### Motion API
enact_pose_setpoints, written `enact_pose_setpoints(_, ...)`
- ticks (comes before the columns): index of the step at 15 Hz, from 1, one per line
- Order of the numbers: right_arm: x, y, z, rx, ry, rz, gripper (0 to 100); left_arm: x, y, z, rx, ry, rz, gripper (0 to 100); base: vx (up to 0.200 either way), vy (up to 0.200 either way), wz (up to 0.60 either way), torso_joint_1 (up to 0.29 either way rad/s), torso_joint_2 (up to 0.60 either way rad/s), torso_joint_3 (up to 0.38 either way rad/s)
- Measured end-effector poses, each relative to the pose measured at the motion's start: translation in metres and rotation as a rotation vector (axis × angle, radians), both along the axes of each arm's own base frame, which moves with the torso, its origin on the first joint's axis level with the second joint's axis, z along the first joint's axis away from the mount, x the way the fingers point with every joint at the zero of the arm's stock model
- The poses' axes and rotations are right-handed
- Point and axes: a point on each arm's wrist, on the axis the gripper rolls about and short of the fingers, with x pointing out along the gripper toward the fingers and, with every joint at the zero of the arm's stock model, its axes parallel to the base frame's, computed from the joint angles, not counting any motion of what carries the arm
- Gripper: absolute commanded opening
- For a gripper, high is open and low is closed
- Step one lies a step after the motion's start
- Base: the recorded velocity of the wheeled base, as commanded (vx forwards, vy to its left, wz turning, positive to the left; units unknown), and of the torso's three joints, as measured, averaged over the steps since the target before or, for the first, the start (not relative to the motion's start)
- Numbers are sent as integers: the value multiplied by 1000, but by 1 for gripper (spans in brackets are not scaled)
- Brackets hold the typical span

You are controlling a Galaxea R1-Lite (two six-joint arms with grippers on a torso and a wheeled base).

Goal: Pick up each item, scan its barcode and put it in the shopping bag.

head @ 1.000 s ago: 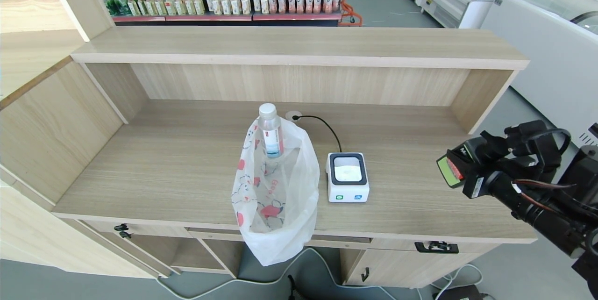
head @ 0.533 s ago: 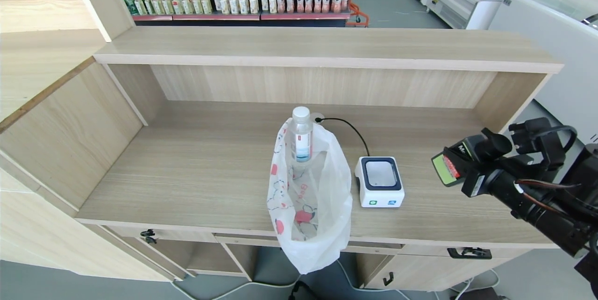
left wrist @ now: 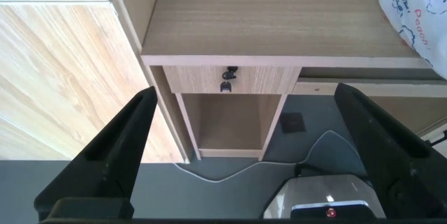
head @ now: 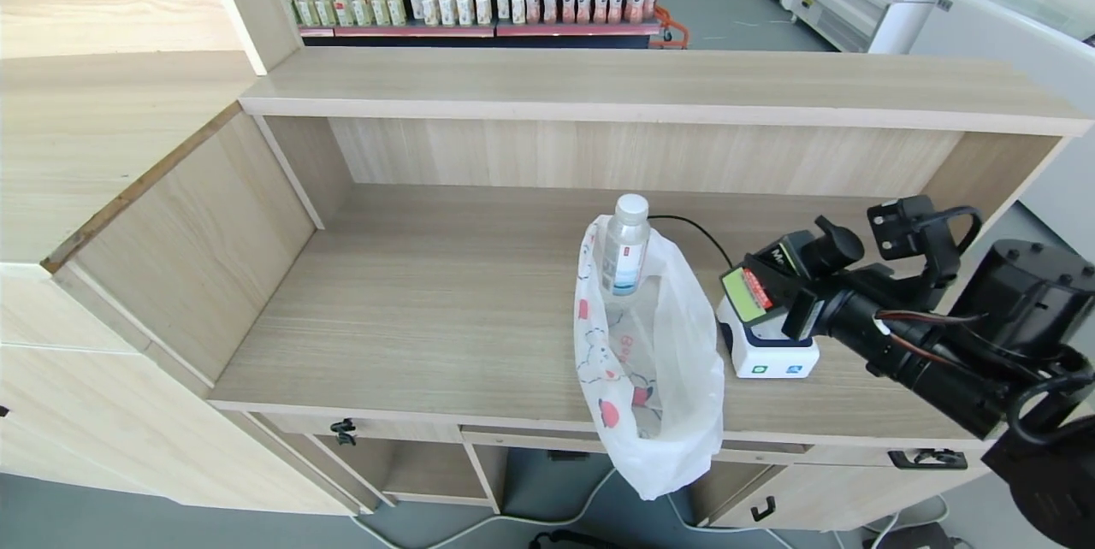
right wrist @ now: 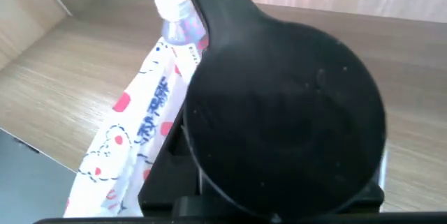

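- One item (head: 742,294), green-faced with a red label whose print is too small to read, gripped in the right jaws.
- One white scanner (head: 770,354) sits directly beneath those jaws on the bench (head: 428,318).
- One shopping bag (head: 676,395) with red cartoon print stands just beside them, one bottle (head: 624,245) upright inside.
- Left jaws are spread wide, holding nothing, raised before the bench front.

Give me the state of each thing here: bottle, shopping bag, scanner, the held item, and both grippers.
shopping bag: open, lower end hanging over the counter edge.
bottle: upright in the shopping bag, cap on.
scanner: on the counter, cable attached, top hidden by the item.
item: held up, off the counter.
right gripper: shut on the item.
left gripper: open, empty.
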Motion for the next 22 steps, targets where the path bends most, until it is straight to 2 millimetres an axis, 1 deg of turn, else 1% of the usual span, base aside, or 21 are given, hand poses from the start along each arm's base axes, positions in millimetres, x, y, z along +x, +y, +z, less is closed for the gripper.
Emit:
enact_pose_setpoints(3, 14, 17, -10, -4, 24, 40, 0, 0, 0, 0, -1, 0, 2, 100, 0, 0, 0, 0, 0, 0)
enact_pose_setpoints(5, 14, 32, -19, -3, 56, 87, 0, 0, 0, 0, -1, 0, 2, 100, 0, 0, 0, 0, 0, 0)
enact_pose_setpoints(7, 15, 41, -29, -6, 88, 111, 0, 0, 0, 0, -1, 0, 1, 100, 0, 0, 0, 0, 0, 0)
enact_pose_setpoints(13, 25, 56, -53, -22, 150, 139, 0, 0, 0, 0, -1, 0, 1, 100, 0, 0, 0, 0, 0, 0)
enact_pose_setpoints(16, 32, 59, -67, -28, 135, 137, 0, 0, 0, 0, -1, 0, 1, 100, 0, 0, 0, 0, 0, 0)
enact_pose_setpoints(18, 40, 62, -82, -65, 143, 137, 0, 0, 0, 0, -1, 0, 1, 100, 0, 0, 0, 0, 0, 0)
enact_pose_setpoints(22, 59, 67, -100, -103, 139, 130, 0, 0, 0, 0, -1, 0, 1, 100, 0, 0, 0, 0, 0, 0)
